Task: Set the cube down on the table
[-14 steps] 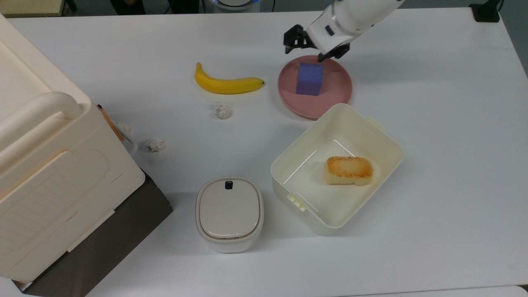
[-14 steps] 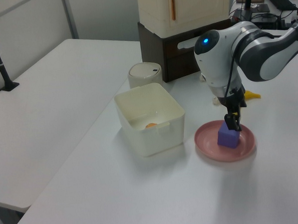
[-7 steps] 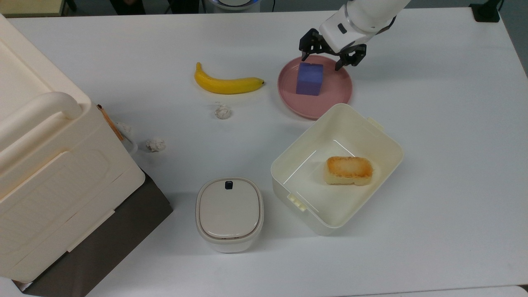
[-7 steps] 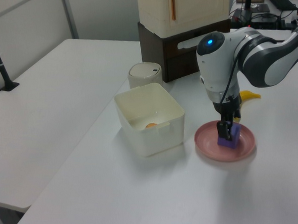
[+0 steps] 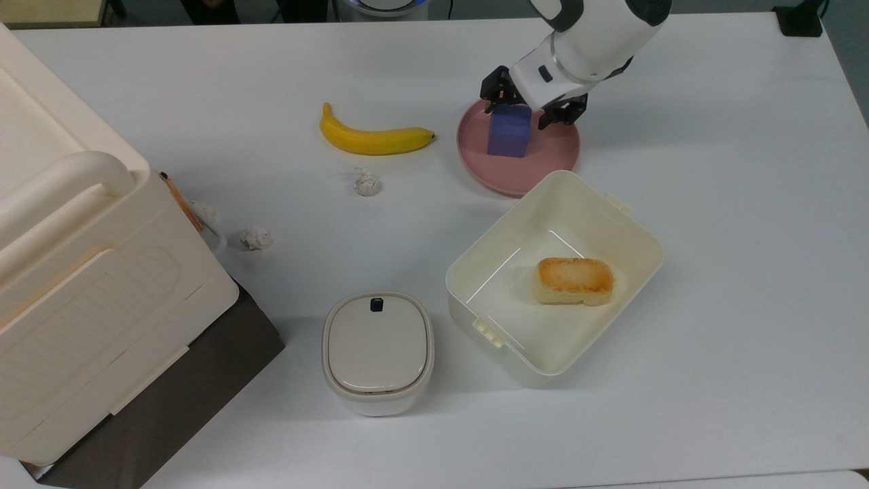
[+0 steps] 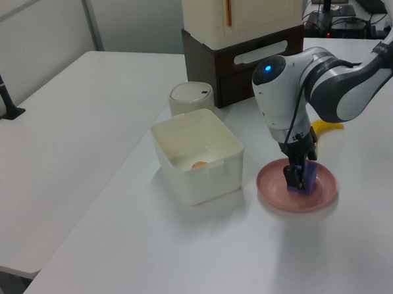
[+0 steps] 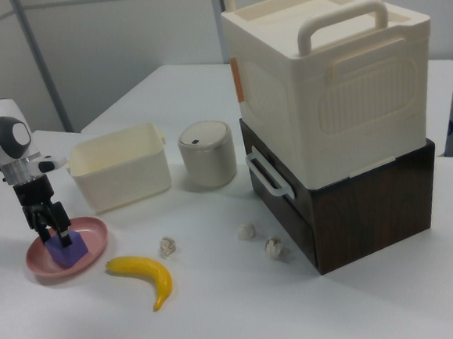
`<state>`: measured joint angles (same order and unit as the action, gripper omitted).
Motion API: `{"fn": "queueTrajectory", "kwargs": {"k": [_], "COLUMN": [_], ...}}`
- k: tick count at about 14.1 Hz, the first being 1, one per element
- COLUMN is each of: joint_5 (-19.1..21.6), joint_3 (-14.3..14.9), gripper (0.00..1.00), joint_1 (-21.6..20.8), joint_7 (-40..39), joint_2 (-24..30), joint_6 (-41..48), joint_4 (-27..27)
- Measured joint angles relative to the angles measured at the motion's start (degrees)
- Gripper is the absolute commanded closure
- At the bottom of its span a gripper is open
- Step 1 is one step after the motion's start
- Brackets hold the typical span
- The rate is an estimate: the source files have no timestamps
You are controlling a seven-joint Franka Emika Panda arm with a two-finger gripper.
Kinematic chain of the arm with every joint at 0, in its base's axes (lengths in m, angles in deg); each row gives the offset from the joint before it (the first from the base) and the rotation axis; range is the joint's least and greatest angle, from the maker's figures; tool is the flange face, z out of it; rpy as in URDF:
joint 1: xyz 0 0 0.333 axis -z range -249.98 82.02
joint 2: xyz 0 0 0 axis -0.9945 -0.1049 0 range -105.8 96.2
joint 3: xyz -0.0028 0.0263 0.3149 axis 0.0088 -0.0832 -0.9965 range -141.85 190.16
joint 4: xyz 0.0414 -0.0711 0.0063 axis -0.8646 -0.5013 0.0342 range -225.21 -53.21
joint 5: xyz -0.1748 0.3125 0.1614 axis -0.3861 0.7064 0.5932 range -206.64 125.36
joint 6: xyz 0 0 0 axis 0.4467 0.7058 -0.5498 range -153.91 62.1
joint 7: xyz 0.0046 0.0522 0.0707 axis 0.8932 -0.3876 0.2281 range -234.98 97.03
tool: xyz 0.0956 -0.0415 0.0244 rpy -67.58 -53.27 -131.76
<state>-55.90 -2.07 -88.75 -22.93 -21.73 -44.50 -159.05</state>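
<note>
Spanning nearly the whole top view: the white table [image 5: 733,204]. Upper right of centre, resting on it, a pink plate [image 5: 543,159] carrying the cube [image 5: 508,136]. Straddling the cube's far end, the gripper [image 5: 526,109], fingers spread to either side.

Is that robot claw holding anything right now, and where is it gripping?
Not clearly. The gripper straddles the top of the cube, one finger on each side, but the cube sits on the plate. Whether the fingers press it cannot be told.

gripper [image 5: 524,112] lowered, fingers seemingly spread apart.
</note>
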Motion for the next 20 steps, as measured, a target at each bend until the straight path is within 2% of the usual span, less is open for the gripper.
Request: {"fn": "queueTrajectory", "kwargs": {"k": [3,4,7,8,9,10,16,18,20], "joint_5": [-0.69,-0.95,-1.04,-1.05,-1.05,-1.06,-1.06,-1.06,-1.05], "joint_3": [0.00,0.00,0.00,0.00,0.00,-0.05,-0.04,0.03,0.10], "gripper": [0.00,0.04,0.43,0.58,0.79,0.85,0.91,0.93,0.93], "joint_1": [0.56,0.62,0.74,0.74,0.74,0.73,0.97,3.11,7.18], "joint_7": [0.00,0.00,0.00,0.00,0.00,0.00,0.03,0.13,0.02], "joint_2": [-0.16,-0.24,-0.97,-1.41,-1.97,-1.94,-1.63,-1.08,-0.52], "joint_6": [0.00,0.00,0.00,0.00,0.00,0.00,0.42,2.24,2.99], "joint_4": [-0.01,-0.01,-0.47,-0.52,-0.50,-0.28,1.14,4.60,7.79]}}
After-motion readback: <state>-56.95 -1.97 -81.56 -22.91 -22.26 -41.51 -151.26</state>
